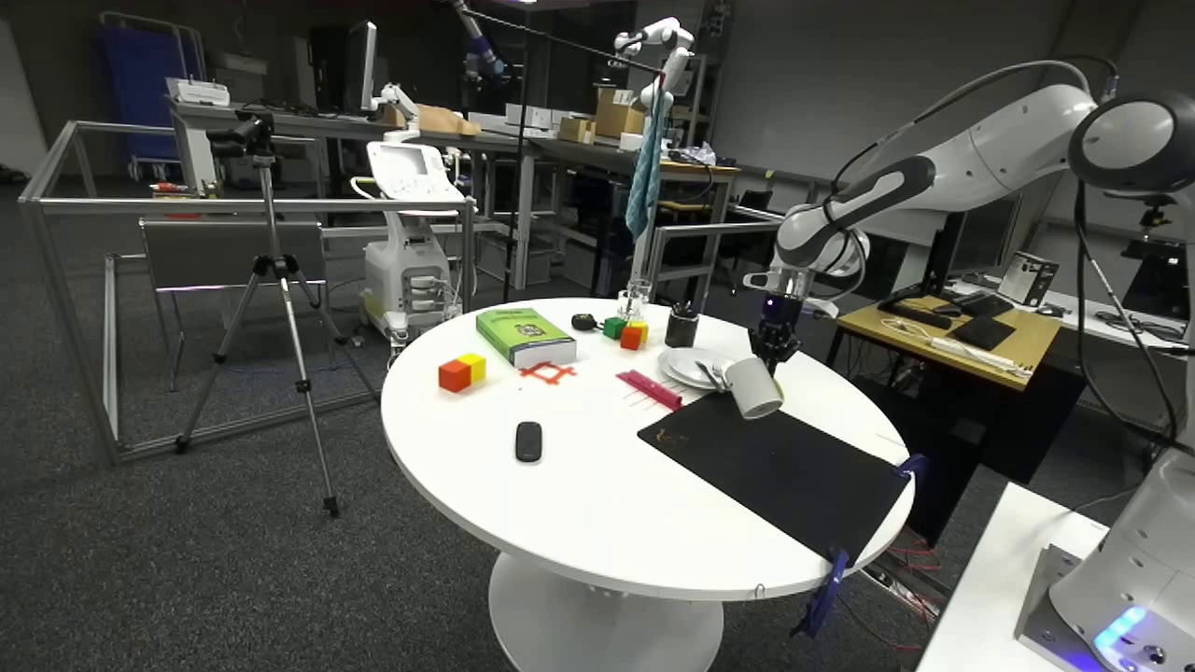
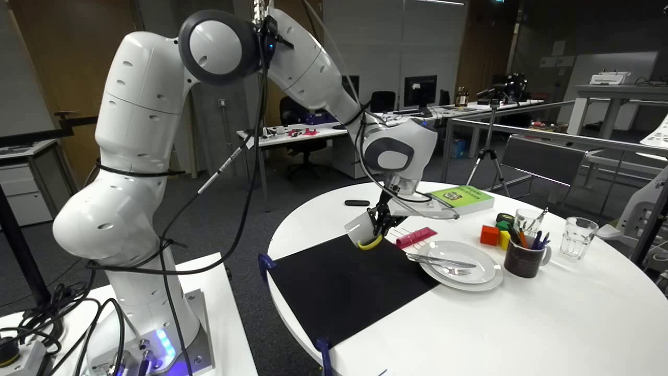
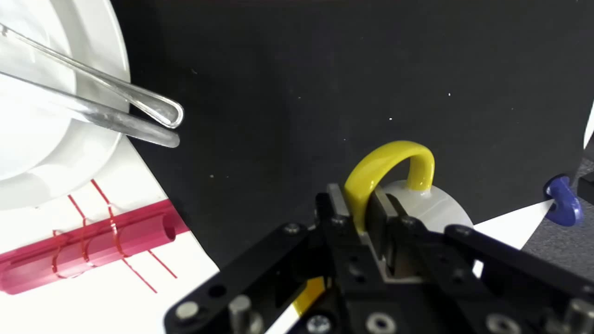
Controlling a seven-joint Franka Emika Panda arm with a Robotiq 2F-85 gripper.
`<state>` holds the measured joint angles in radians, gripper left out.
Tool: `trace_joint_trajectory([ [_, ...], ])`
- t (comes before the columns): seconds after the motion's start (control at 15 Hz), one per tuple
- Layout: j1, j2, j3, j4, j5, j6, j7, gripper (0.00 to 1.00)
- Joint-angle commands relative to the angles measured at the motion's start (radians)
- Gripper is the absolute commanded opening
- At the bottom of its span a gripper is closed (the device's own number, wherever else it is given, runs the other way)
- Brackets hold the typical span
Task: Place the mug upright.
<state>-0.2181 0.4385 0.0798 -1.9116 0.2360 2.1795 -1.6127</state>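
The mug is white with a yellow handle. It hangs tilted above the black mat, with air between them, in both exterior views (image 1: 754, 387) (image 2: 359, 230). My gripper is shut on its handle, with the yellow loop between the two finger pads in the wrist view (image 3: 364, 204). The gripper also shows in both exterior views (image 1: 773, 353) (image 2: 383, 219). In the wrist view the mug's white body (image 3: 436, 208) lies mostly behind the right finger. I cannot tell which end of the mug is the opening.
The black mat (image 1: 794, 476) is clamped at the table edge. Stacked plates (image 2: 464, 261) with cutlery and a pink holder (image 2: 416, 237) lie beside it. A dark pen mug (image 2: 524, 260), glasses (image 2: 578, 237), coloured blocks (image 1: 455, 375), a green book (image 1: 526, 336) and a black object (image 1: 528, 441) stand farther off.
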Motion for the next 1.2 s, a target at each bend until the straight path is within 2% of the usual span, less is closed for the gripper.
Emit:
trace_joint_trajectory([
  [0.0,0.029,-0.151,-0.018,-0.209,0.005,0.155,0.051,0.04],
  [0.4,0.056,-0.243,-0.017,-0.404,-0.007,0.390,0.123,0.04],
  [0.67,0.064,-0.285,-0.014,-0.497,-0.013,0.548,0.133,0.04],
  [1.13,0.059,-0.324,-0.012,-0.634,-0.094,0.823,0.128,0.04],
])
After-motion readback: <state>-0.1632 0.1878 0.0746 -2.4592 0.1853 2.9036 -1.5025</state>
